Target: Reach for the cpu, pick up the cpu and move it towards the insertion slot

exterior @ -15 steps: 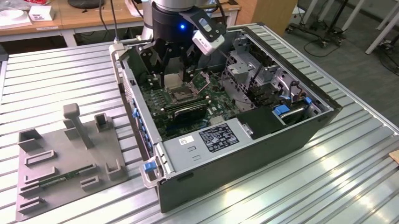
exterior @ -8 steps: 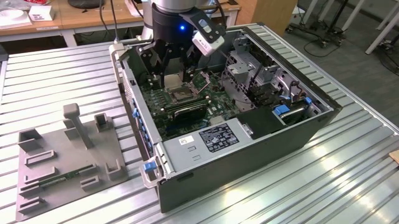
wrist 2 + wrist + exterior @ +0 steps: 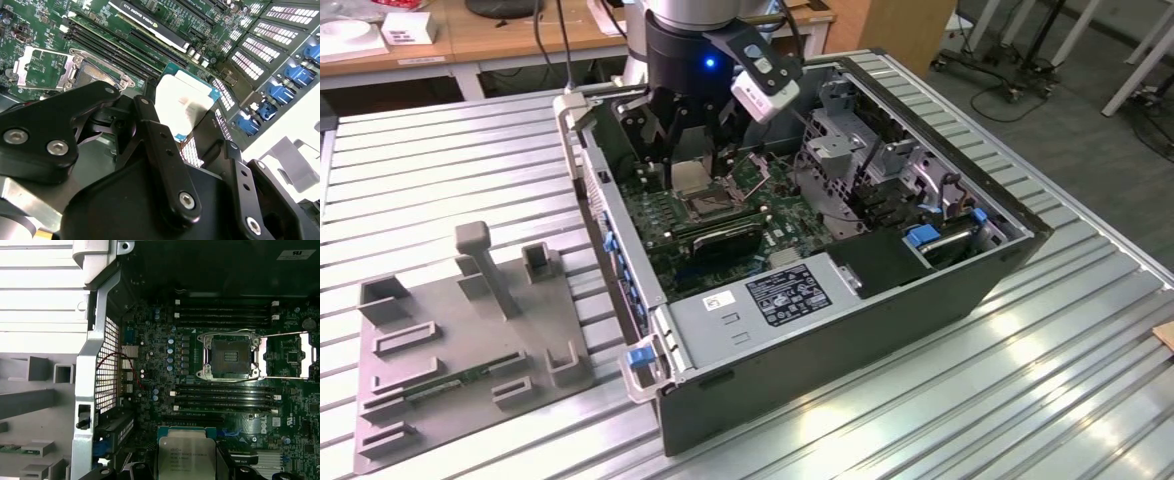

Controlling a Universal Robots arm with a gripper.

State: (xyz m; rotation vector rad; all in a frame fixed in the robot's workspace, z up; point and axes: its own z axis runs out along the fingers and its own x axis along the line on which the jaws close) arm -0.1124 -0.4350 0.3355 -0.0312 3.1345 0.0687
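Chip [image 3: 186, 457] pinched between gripper [image 3: 192, 127] fingers, hanging above green board inside open computer case [image 3: 1014, 235], apart from board surface. In second wrist view chip [image 3: 184, 102] tilted, pale top showing. Socket [image 3: 230, 356] open, metal frame and retention plate swung aside, dark centre bare; well apart from chip, memory slots [image 3: 225, 396] between them. Judgement: transfer stage, chip short of socket. Good carry: hold height above slots, level chip, match corner orientation over frame, avoid lever and plate.
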